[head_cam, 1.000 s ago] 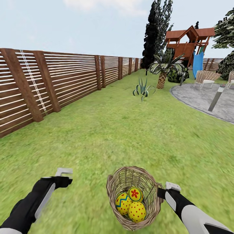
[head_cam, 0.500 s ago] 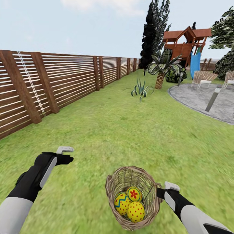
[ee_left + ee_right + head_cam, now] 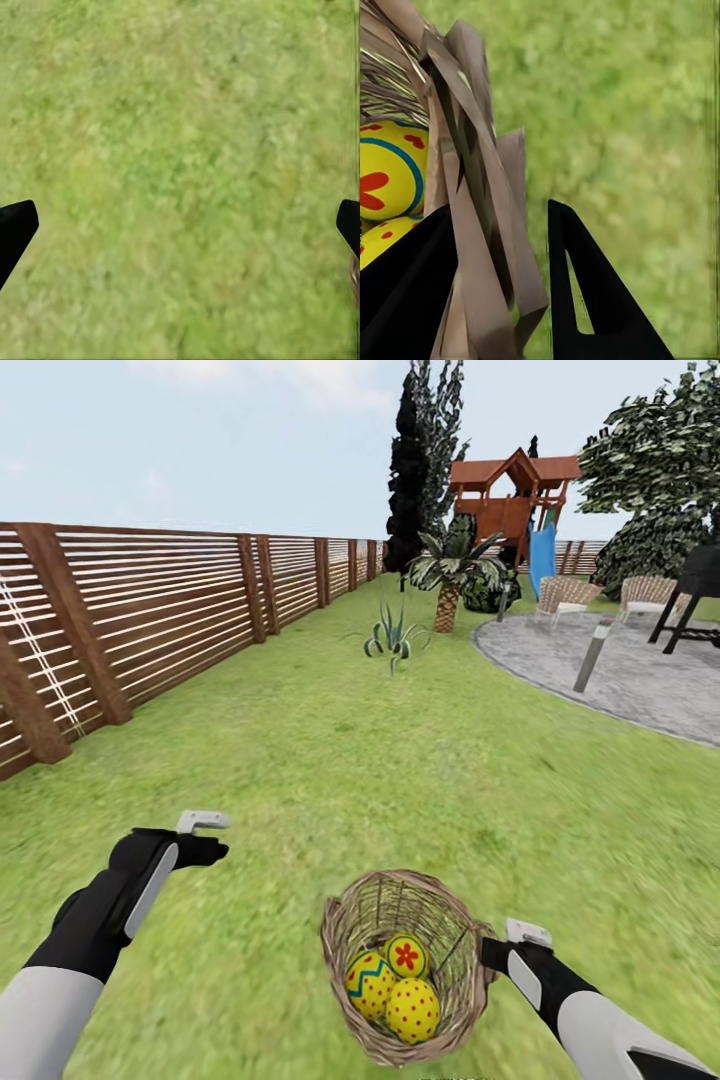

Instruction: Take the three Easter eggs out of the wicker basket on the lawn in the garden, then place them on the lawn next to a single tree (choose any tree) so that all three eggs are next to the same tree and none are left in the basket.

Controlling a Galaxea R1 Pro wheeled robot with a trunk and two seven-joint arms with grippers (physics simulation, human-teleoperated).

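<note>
The whole view is swinging right since the earlier frames, fence sliding left, arms and basket keeping their places. The right gripper [image 3: 502,300] is pinching the rim of the round brown wicker basket [image 3: 352,920], low centre, one finger inside. Three yellow painted eggs [image 3: 395,982] are lying in it. The left gripper [image 3: 205,838] is hovering over green lawn [image 3: 300,760], fingers spread.

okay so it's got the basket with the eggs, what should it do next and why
Probably keep carrying toward a tree. The right gripper pinches the basket rim, all three eggs lie inside, the left gripper is empty, and trees stand far across the lawn.
</note>
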